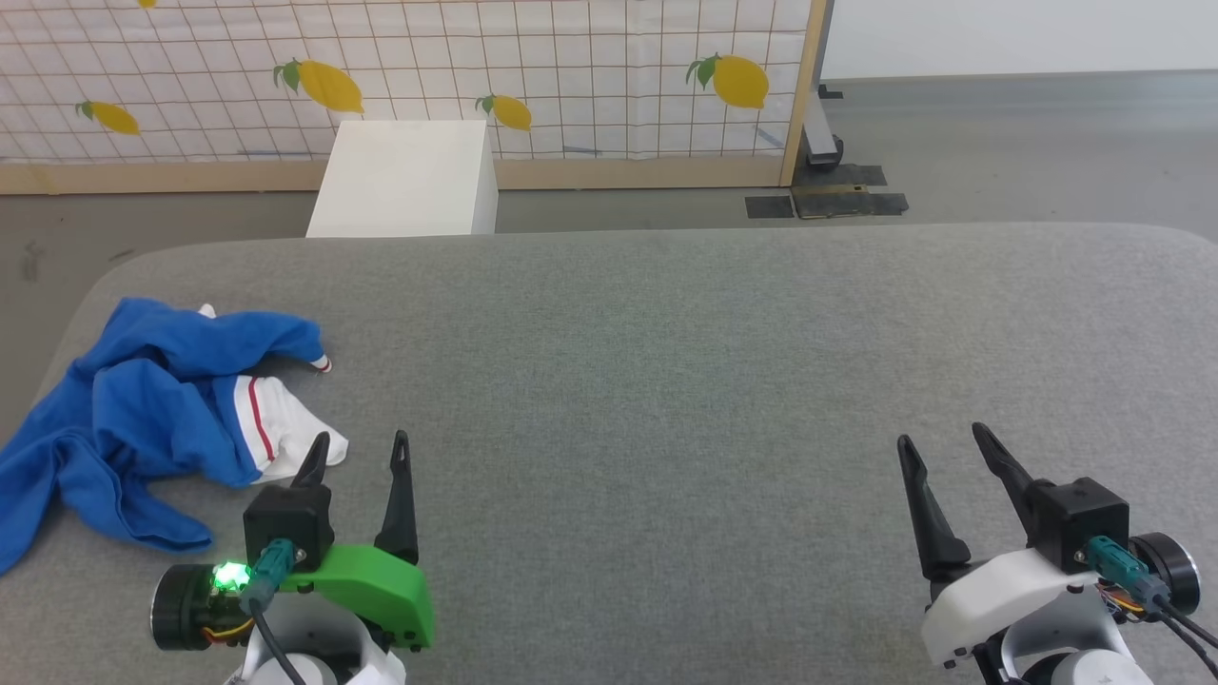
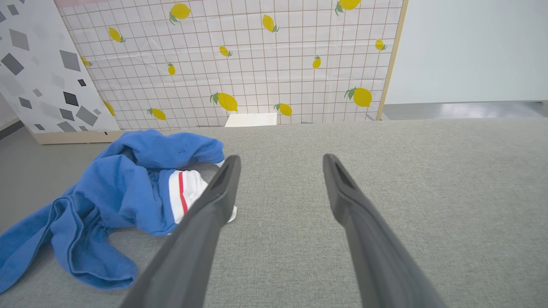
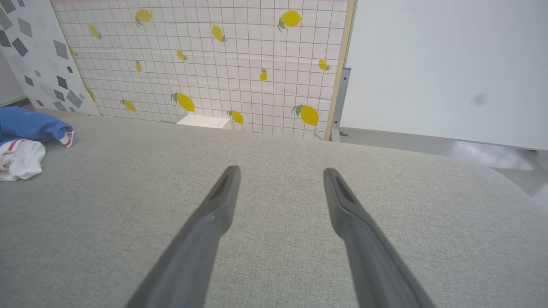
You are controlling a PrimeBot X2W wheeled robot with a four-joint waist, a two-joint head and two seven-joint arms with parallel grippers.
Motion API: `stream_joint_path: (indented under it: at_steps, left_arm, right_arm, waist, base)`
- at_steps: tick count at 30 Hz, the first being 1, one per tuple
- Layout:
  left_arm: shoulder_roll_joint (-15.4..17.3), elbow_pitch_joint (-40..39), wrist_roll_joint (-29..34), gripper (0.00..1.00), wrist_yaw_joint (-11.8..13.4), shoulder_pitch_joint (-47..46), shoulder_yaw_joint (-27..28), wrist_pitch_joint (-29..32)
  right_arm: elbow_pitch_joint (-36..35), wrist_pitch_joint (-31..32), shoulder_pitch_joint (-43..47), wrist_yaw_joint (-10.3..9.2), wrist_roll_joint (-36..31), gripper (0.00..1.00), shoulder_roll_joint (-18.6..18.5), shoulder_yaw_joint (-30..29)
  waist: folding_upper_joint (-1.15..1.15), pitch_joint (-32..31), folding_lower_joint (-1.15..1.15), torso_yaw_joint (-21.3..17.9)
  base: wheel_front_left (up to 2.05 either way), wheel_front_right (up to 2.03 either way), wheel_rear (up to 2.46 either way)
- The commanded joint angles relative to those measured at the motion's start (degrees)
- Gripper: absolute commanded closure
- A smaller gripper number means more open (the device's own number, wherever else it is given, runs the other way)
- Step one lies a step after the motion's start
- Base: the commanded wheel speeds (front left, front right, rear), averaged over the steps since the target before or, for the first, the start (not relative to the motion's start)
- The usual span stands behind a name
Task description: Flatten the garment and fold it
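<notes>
Flattening not yet begun: the garment lies crumpled at the bench's left edge; left tool just beside it, right tool well apart, both spread empty. Next, probably, grasp a hem

At the lower middle of the frame the left gripper holds its two dark fingers spread wide over the grey fabric table, with the crumpled blue and white shirt lying at the left, its white sleeve just beside the left-hand finger, and a lemon-print screen across the top.
</notes>
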Motion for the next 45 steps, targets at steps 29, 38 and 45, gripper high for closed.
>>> stream_joint_path:
  at_steps: [29, 38, 45]
  left_arm:
    - [1.0, 1.3, -3.1, 0.0, 2.2, 2.5, -0.9, -3.6]
    - [1.5, 1.5, -4.0, 0.0, 2.8, 3.2, -1.3, -4.5]
    - [1.9, 1.6, -4.6, 0.0, 3.4, 3.9, -1.6, -5.2]
  right_arm:
    - [2.8, -4.2, 1.5, -0.03, 4.3, 0.0, 0.0, 0.5]
    - [4.0, -5.2, 1.7, -0.04, 5.6, 0.0, 0.1, 0.7]
    - [4.9, -6.1, 1.9, -0.05, 6.4, 0.0, 0.1, 1.0]
  waist:
    - [0.0, -0.5, 0.0, 8.0]
    - [0.0, -0.7, 0.0, 11.2]
    - [0.0, -0.7, 0.0, 13.6]
  base:
    - [0.0, 0.0, 0.0]
    - [0.0, 0.0, 0.0]
    - [0.0, 0.0, 0.0]
